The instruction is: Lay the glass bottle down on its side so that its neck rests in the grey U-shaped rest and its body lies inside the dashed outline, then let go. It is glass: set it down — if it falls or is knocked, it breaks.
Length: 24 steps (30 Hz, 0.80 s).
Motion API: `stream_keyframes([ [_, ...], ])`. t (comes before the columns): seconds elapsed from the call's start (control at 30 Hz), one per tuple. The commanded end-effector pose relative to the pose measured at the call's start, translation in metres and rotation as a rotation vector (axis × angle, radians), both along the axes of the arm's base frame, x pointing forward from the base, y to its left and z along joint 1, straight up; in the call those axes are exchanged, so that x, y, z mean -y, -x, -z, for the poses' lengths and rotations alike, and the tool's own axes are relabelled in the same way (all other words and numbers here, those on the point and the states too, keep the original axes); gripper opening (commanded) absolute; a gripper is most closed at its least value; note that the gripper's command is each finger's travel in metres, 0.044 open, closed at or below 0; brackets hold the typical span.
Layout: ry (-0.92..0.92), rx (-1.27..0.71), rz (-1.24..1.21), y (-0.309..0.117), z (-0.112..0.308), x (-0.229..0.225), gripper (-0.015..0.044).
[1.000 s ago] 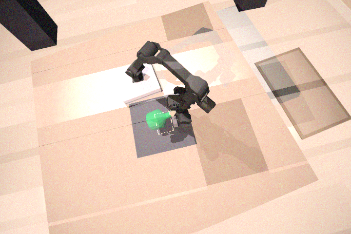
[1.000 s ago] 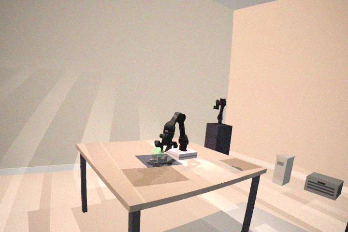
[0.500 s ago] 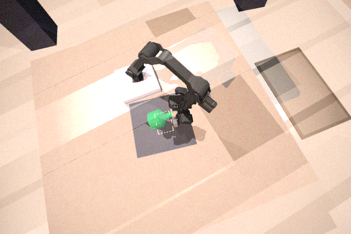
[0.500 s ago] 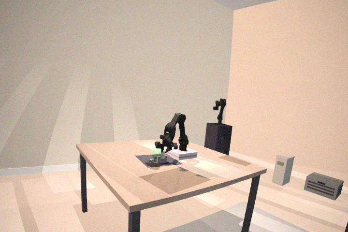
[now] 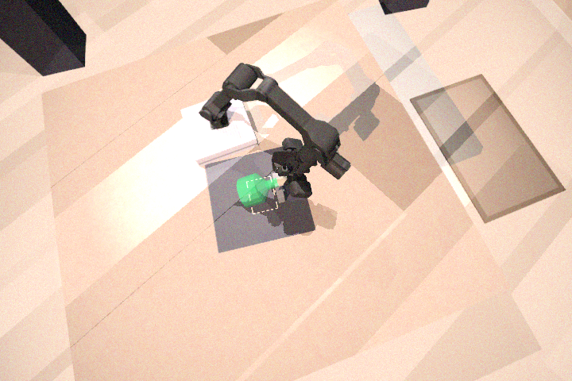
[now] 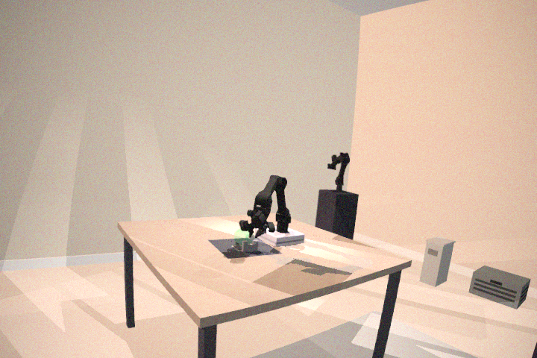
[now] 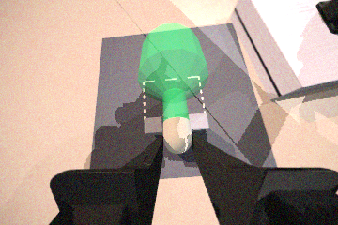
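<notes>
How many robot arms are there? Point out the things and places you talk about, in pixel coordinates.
2: one on the table (image 6: pixel 252 310), holding the green bottle (image 5: pixel 250 190) (image 6: pixel 241 236) (image 7: pixel 173 61), and another on a dark pedestal (image 6: pixel 324 195) behind. Others could be out of view.

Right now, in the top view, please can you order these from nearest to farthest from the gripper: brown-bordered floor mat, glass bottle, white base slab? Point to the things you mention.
1. Glass bottle (image 5: pixel 249 190) (image 6: pixel 241 235) (image 7: pixel 173 70): nearest, its neck end held by the gripper (image 5: pixel 279 181) (image 6: pixel 251 236) (image 7: pixel 177 139).
2. White base slab (image 5: pixel 228 143) (image 6: pixel 285 239) (image 7: pixel 296 39): next, toward the picture's upper left.
3. Brown-bordered floor mat (image 5: pixel 515 184): farthest, at the picture's right.
</notes>
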<state>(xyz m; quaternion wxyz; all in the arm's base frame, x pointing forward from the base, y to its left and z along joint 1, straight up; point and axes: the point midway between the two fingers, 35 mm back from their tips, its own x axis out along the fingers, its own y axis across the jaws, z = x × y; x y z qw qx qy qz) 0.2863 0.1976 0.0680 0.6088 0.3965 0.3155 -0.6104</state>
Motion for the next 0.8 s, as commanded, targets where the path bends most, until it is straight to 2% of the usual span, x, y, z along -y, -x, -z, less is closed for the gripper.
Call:
stream_keyframes([
  [0.0, 0.0, -0.001, 0.004, 0.0, 0.004, -0.001, 0.0123],
  [0.77, -0.003, 0.003, -0.013, 0.001, 0.016, -0.009, 0.0123],
])
